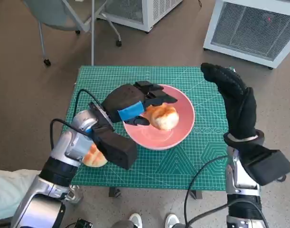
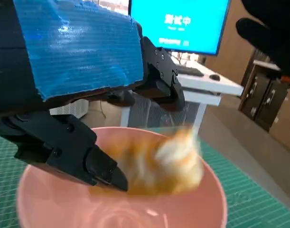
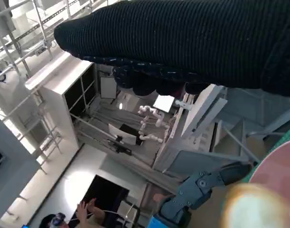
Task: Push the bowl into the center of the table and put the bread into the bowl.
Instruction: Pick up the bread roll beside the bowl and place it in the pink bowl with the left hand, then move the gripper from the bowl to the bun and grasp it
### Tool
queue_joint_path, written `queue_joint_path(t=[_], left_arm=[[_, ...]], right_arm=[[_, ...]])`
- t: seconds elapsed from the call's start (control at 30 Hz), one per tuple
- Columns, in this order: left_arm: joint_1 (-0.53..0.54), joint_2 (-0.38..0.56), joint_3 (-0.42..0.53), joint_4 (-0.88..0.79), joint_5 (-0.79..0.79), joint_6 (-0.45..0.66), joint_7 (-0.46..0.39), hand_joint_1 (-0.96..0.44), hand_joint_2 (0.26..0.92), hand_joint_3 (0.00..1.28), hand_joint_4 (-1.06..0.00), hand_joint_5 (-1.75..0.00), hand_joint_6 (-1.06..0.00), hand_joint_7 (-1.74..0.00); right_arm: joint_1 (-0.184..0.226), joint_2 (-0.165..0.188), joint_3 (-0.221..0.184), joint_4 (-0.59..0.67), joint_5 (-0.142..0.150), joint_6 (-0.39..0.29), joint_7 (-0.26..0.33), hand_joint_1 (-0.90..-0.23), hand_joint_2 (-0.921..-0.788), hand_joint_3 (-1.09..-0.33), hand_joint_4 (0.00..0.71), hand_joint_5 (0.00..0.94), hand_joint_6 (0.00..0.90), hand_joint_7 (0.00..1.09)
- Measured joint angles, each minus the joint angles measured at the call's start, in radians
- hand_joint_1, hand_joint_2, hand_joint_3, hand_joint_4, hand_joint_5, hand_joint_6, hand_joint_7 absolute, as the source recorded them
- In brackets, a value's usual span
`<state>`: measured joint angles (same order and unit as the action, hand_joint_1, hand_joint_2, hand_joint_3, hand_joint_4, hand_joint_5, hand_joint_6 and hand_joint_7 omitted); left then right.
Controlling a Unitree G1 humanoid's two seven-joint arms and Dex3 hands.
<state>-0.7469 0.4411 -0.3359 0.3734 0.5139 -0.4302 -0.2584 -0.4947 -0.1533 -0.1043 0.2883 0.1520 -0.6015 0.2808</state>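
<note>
1. A second bread roll lies at the tabletop's near left edge, beside the left forearm.
2. The left robot hand hovers over the pink bowl, fingers spread, released; the bread is still dropping in, so placing looks nearly done.
3. The bowl seems roughly centred.
4. The right robot hand hangs raised, holding nothing.

In the left wrist view, a bright blue monitor screen at about one o'clock from the blue-taped left hand carries a short line of white characters, seemingly Chinese, with a smaller white line beneath; both are too blurred to read for certain. The green cutting mat on the table bears printed white grid lines, and geometric figures such as triangles can be made out on it.
</note>
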Motion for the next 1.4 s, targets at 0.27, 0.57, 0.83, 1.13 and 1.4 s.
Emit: queue_joint_path(t=[0.27,0.57,0.83,1.13,1.4], left_arm=[[0.017,0.05,0.07,-0.088,-0.083,0.003,-0.071,-0.34,0.851,0.0,-0.28,-0.02,-0.39,-0.02],[0.115,0.142,0.186,-0.2,-0.231,-0.024,-0.147,-0.38,0.826,0.0,-0.34,-0.03,-0.43,-0.04],[0.203,0.239,0.29,-0.239,-0.322,-0.035,-0.205,-0.39,0.781,0.0,-0.38,-0.03,-0.48,-0.05],[0.27,0.353,0.341,-0.246,-0.423,-0.031,-0.356,-0.38,0.745,0.0,-0.38,-0.01,-0.49,-0.05],[0.323,0.408,0.348,-0.246,-0.451,-0.011,-0.448,-0.33,0.739,0.0,-0.36,0.0,-0.48,-0.02]], right_arm=[[0.007,0.001,0.0,-0.01,-0.01,0.0,-0.021,-0.712,-0.921,-0.779,0.149,0.001,-0.001,0.51],[0.011,0.004,0.004,-0.015,-0.021,0.0,-0.032,-0.713,-0.921,-0.785,0.148,0.001,-0.001,0.51],[0.012,0.009,0.006,-0.015,-0.017,0.0,-0.032,-0.711,-0.921,-0.784,0.148,0.0,-0.001,0.5],[0.012,0.016,0.01,-0.013,0.002,0.004,-0.029,-0.709,-0.921,-0.784,0.147,0.0,-0.001,0.5],[0.012,0.021,0.015,-0.009,0.02,0.015,-0.012,-0.706,-0.921,-0.782,0.144,0.0,-0.001,0.5]])
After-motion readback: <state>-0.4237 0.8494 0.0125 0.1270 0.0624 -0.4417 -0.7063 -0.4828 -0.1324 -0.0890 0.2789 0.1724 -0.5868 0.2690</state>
